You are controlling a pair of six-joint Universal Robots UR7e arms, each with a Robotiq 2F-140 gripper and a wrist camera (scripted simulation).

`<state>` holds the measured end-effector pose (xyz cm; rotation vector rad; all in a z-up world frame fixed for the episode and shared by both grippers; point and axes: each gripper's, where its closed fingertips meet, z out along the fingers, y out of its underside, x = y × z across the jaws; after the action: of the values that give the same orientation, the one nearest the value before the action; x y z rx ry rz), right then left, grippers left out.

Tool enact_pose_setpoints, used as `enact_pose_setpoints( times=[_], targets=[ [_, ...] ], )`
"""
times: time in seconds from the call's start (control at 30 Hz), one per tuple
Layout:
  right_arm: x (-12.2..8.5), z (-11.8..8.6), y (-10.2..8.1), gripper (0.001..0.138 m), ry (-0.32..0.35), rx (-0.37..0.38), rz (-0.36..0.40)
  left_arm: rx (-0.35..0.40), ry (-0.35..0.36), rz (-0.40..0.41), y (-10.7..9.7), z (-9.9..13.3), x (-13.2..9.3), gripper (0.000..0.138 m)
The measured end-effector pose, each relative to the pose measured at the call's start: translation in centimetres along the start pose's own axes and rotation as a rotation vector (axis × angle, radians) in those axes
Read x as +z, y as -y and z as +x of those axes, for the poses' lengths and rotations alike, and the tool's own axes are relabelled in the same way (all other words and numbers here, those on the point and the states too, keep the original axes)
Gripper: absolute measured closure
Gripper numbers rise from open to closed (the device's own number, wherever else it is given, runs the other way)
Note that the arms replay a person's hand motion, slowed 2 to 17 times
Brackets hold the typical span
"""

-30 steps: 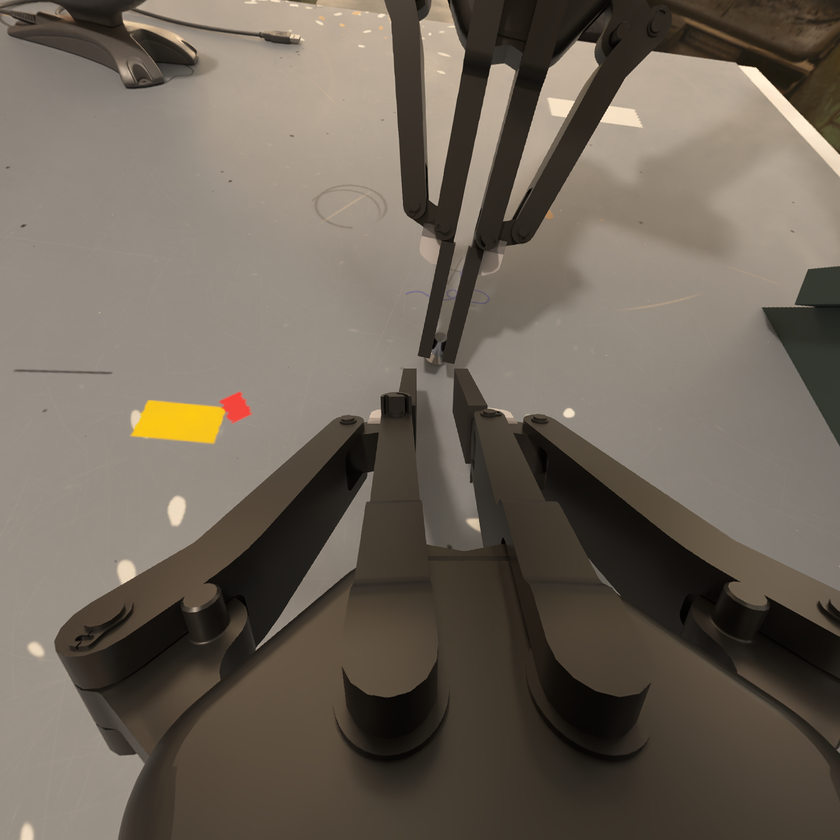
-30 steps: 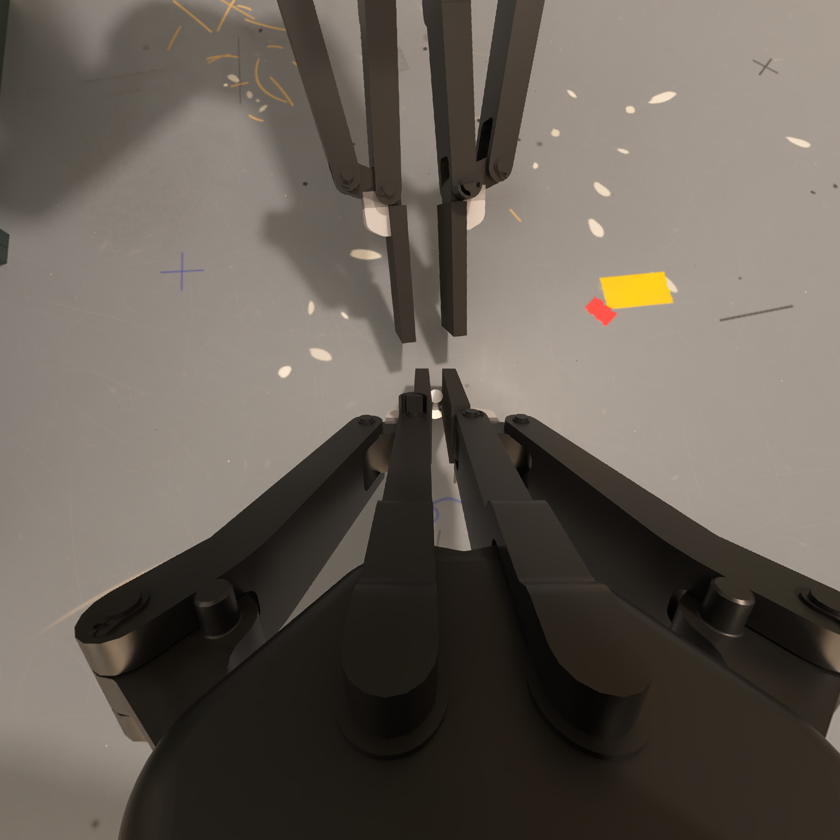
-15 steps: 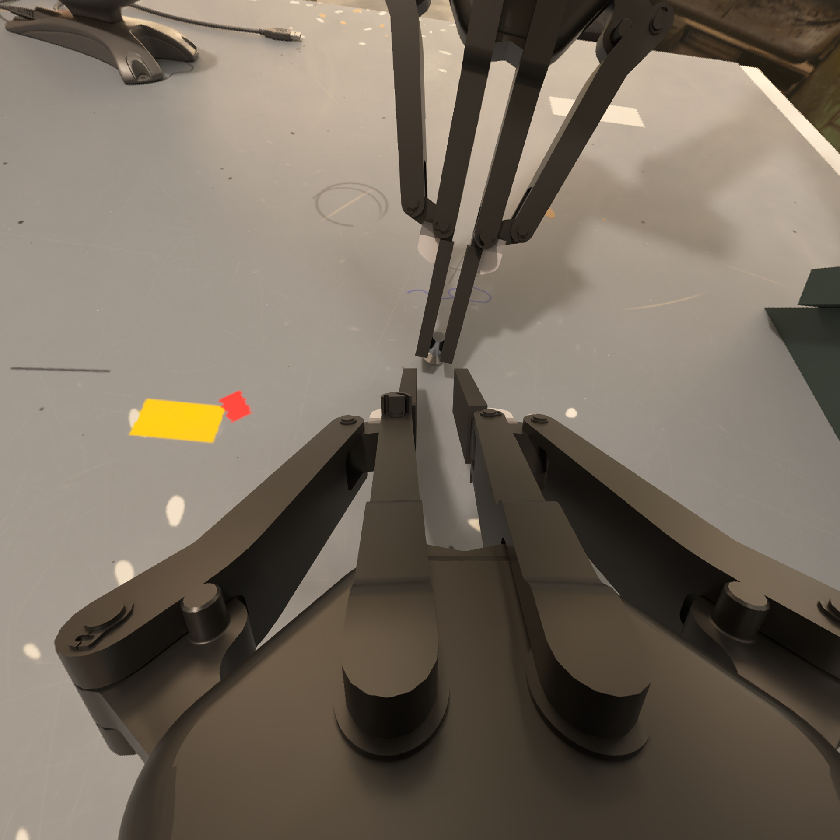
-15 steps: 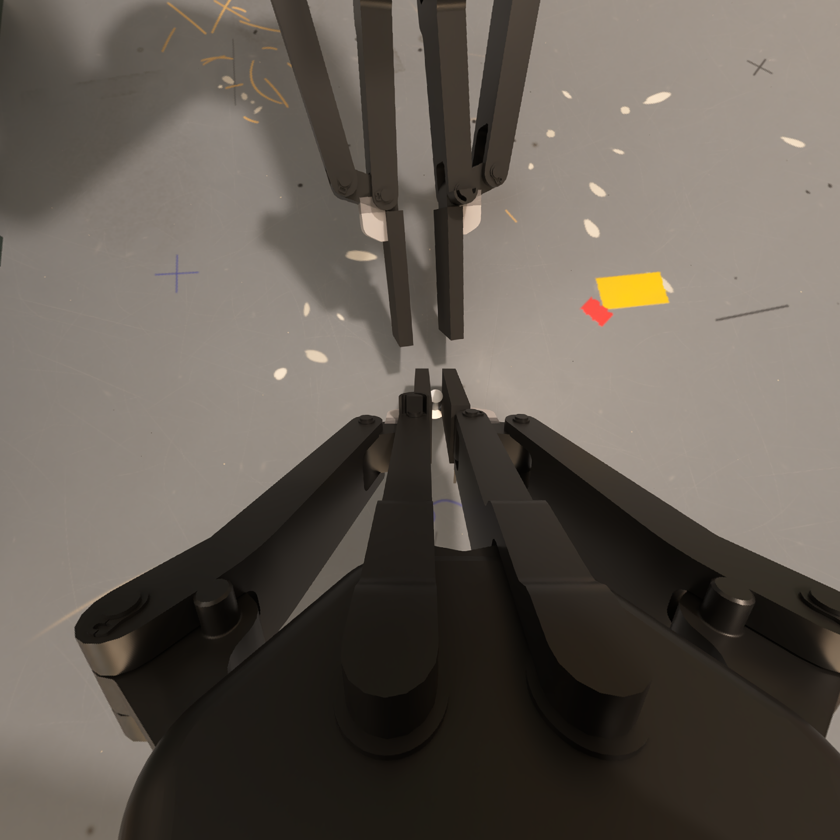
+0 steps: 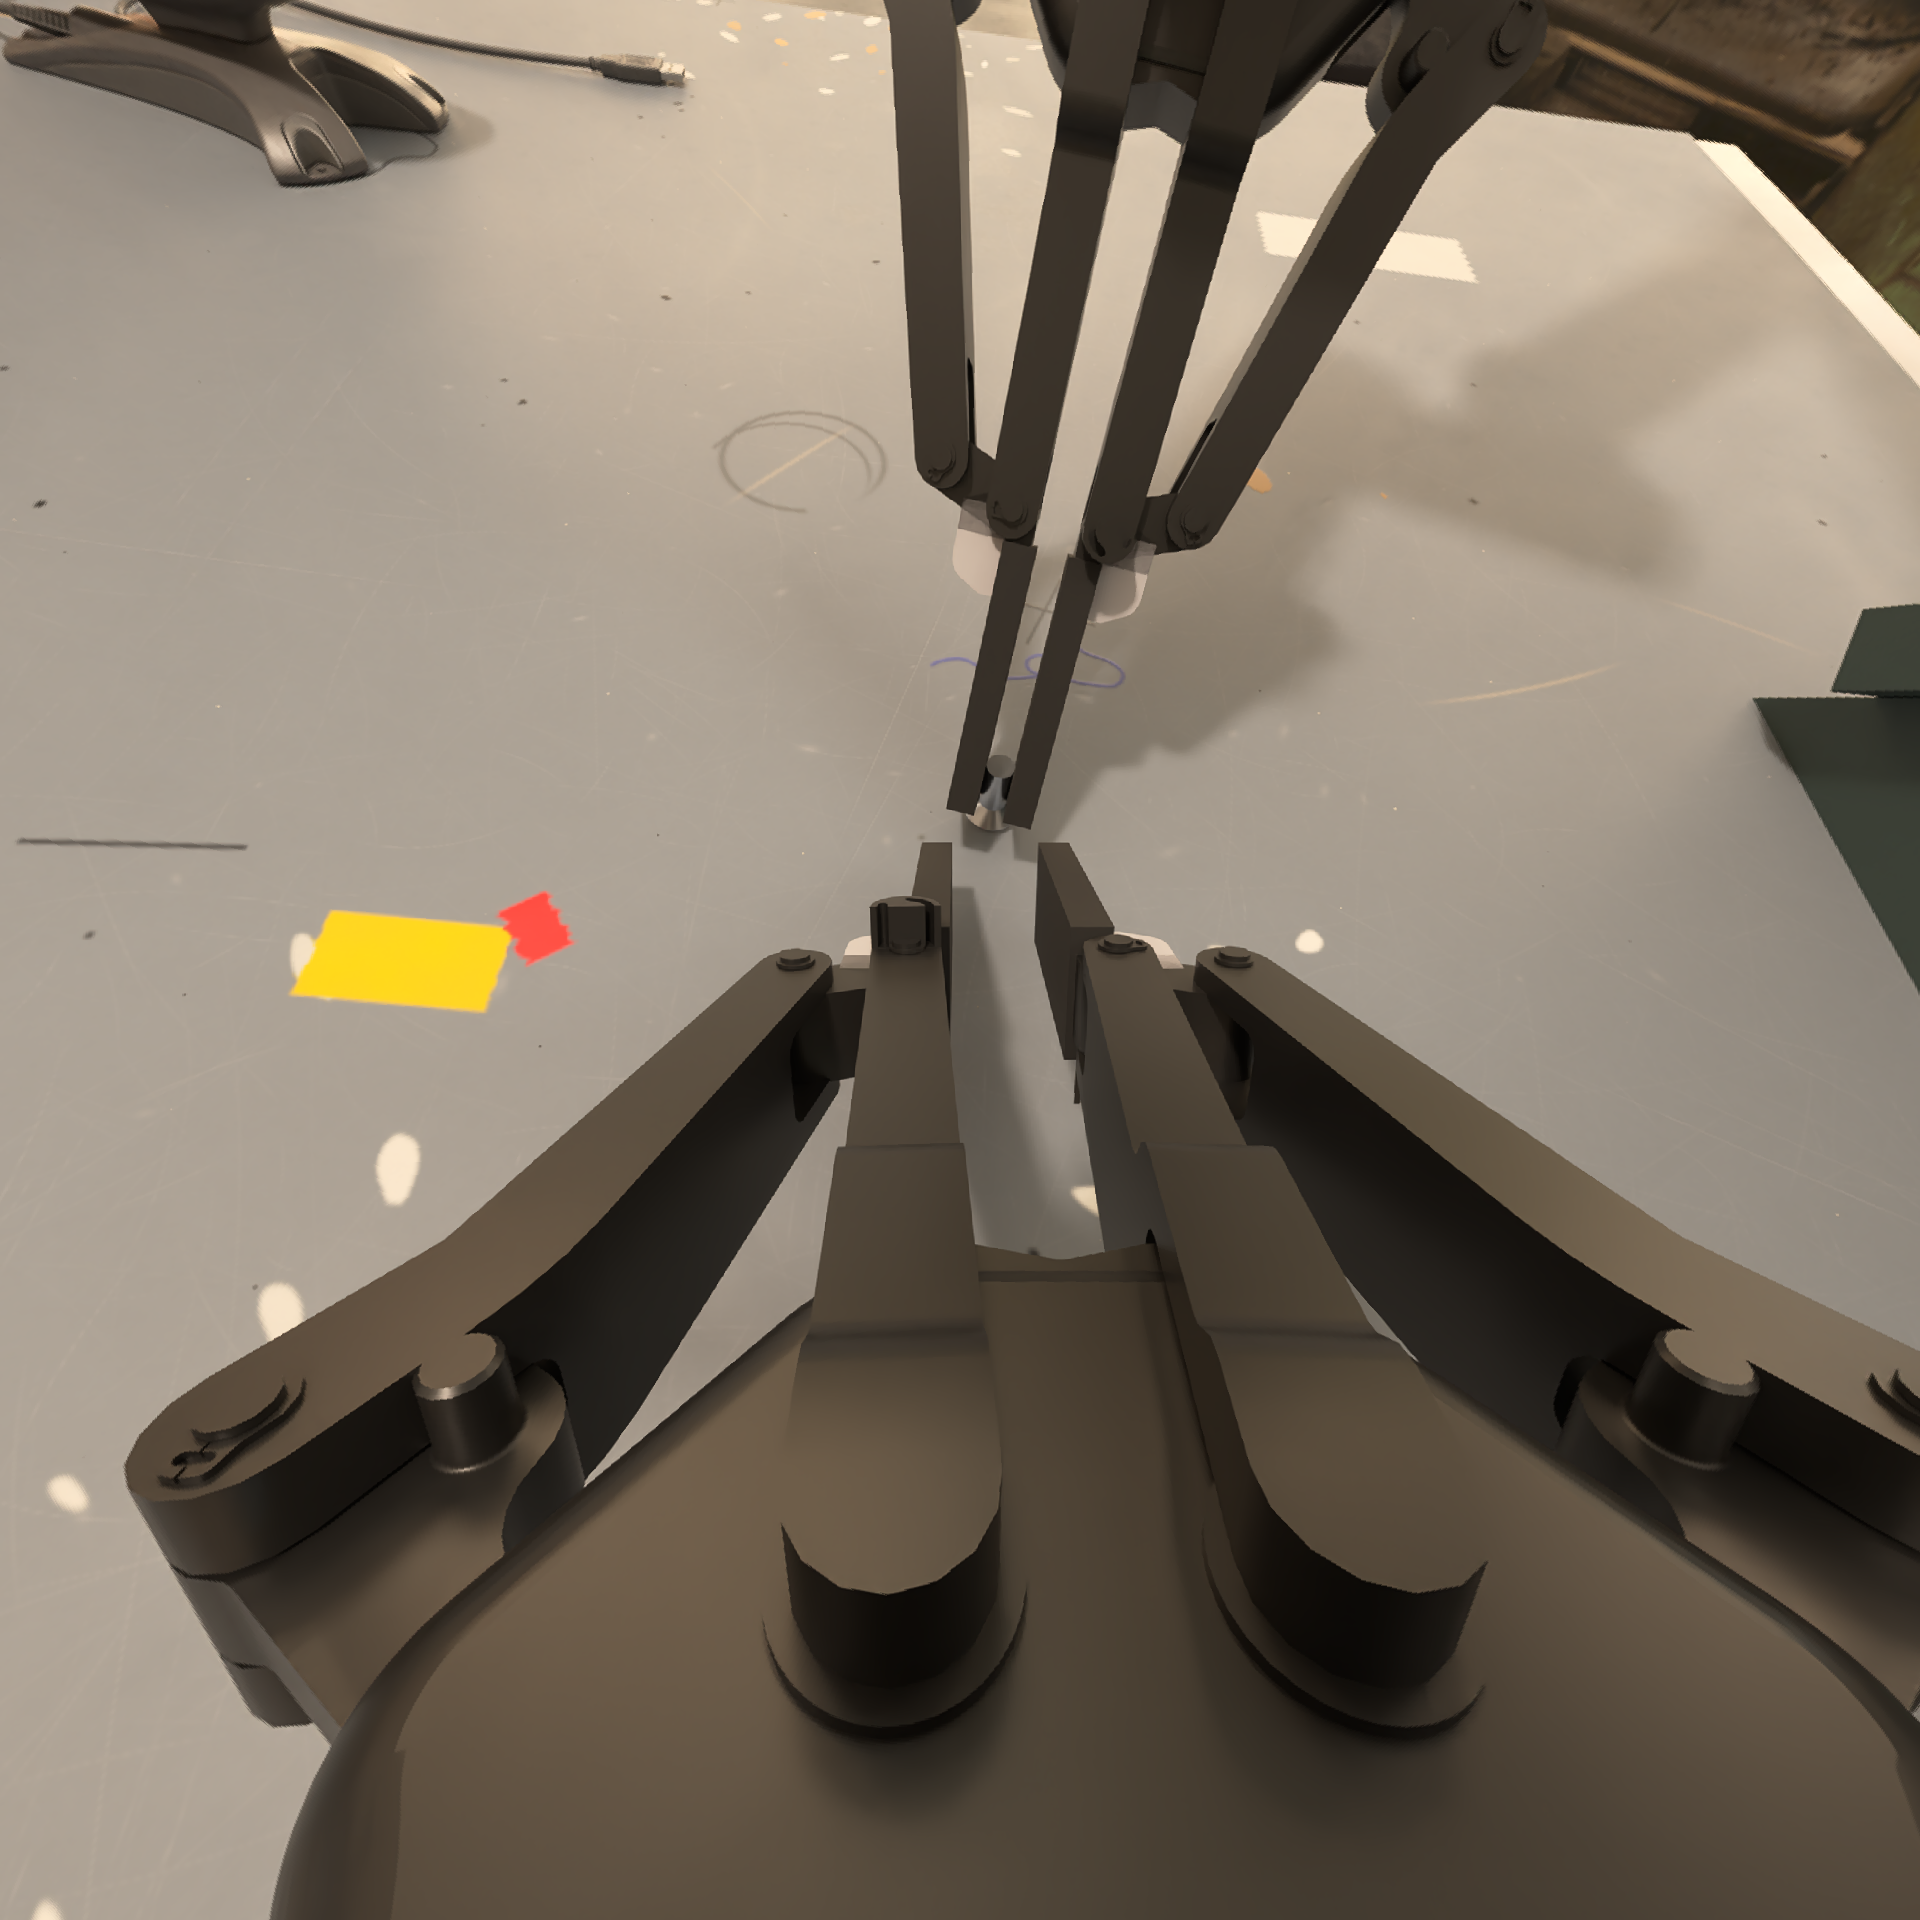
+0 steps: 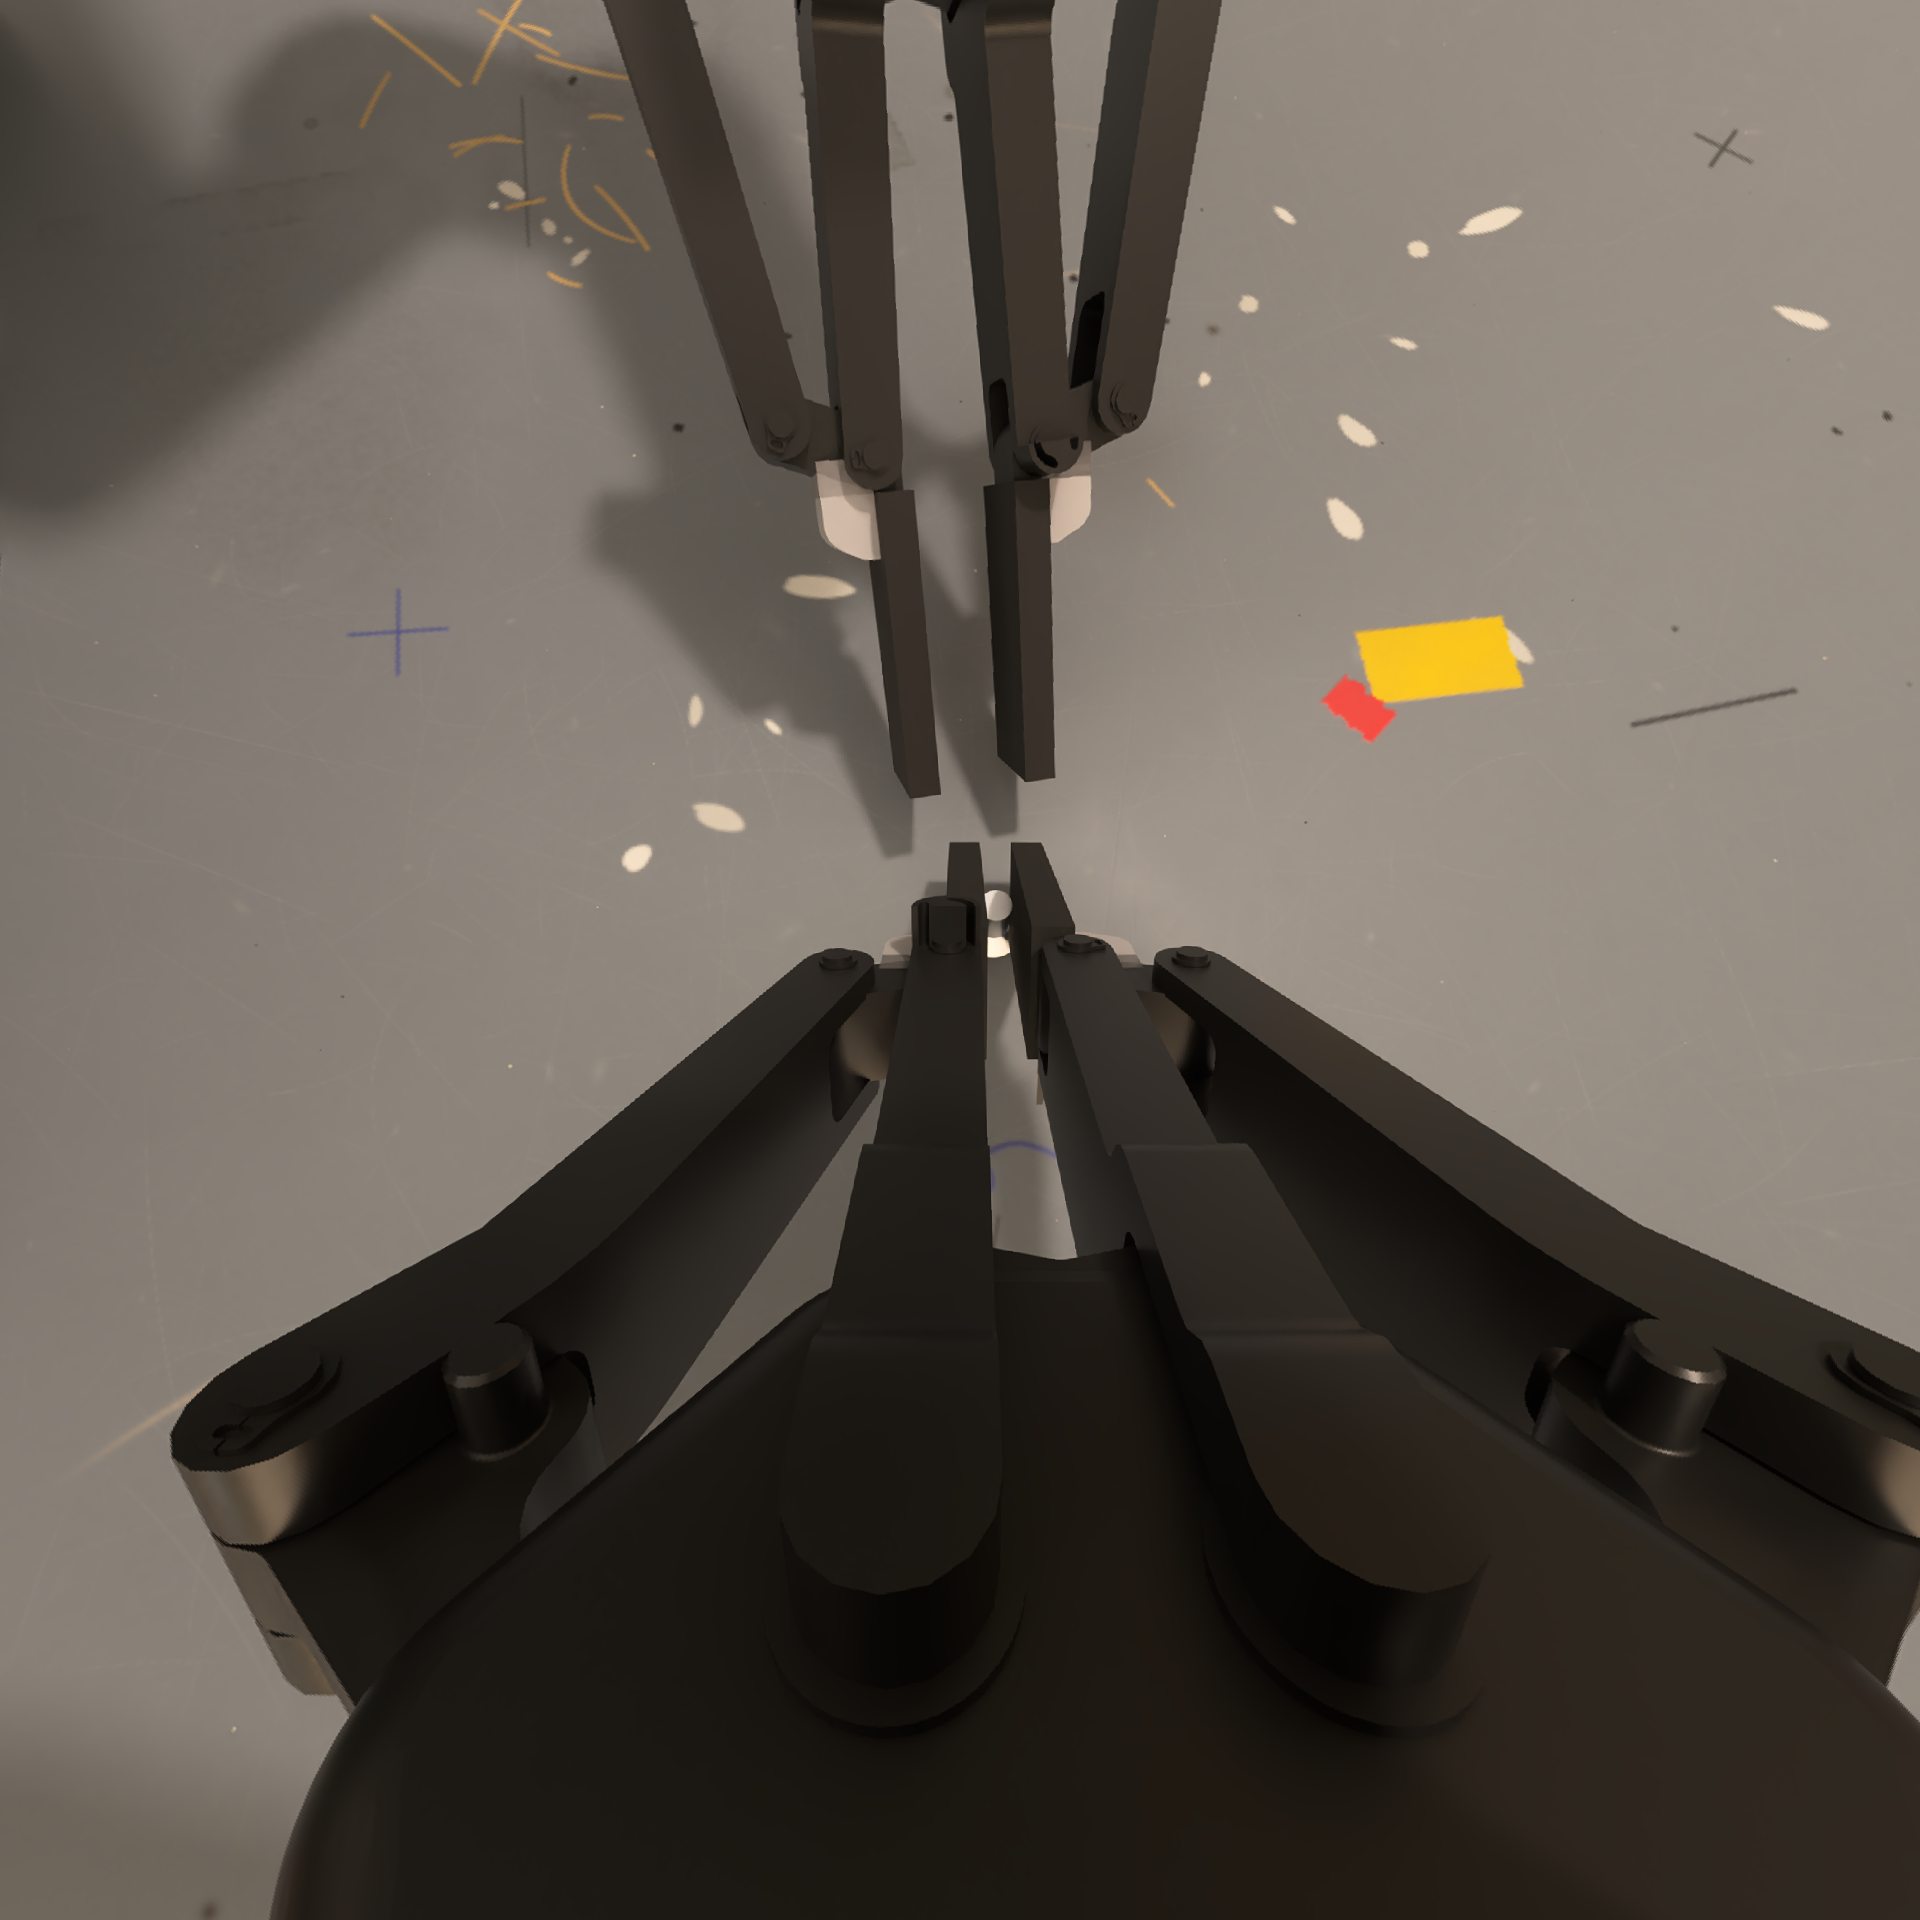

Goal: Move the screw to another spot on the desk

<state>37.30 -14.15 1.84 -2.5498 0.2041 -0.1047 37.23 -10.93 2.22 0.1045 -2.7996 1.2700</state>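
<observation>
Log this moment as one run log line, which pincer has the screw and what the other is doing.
right pincer: shut on screw | left pincer: empty, narrow gap, facing it | desk: yellow tape

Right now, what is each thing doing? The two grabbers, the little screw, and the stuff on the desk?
right gripper: shut on the screw.
screw: upright, pinched between the fingertips.
left gripper: slightly open, empty.
yellow tape: flat on the desk.
cable: lying unplugged.

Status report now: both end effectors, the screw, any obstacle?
Right end effector shut on small silver metal screw, at grey desk. Left end effector empty, slightly open, facing it closely. Nothing else nearby.
</observation>
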Motion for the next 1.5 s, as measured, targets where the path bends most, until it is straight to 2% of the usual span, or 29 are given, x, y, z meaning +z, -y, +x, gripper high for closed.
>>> enact_pose_setpoints(
  times=[0.57,0.8,1.5],
  targets=[
    [-0.1,0.2,0.0,0.131,-0.003,0.012,0.011,-0.003,-0.002,0.004,0.1,-0.1,0.0,0.117],
    [-0.1,-0.1,0.0,0.131,0.015,0.016,0.016,-0.003,-0.001,0.007,0.1,-0.1,-0.1,0.117],
    [-1.2,0.2,0.1,0.131,0.005,0.042,0.057,-0.004,-0.004,0.011,0.2,0.1,-0.1,0.117]
  ],
)
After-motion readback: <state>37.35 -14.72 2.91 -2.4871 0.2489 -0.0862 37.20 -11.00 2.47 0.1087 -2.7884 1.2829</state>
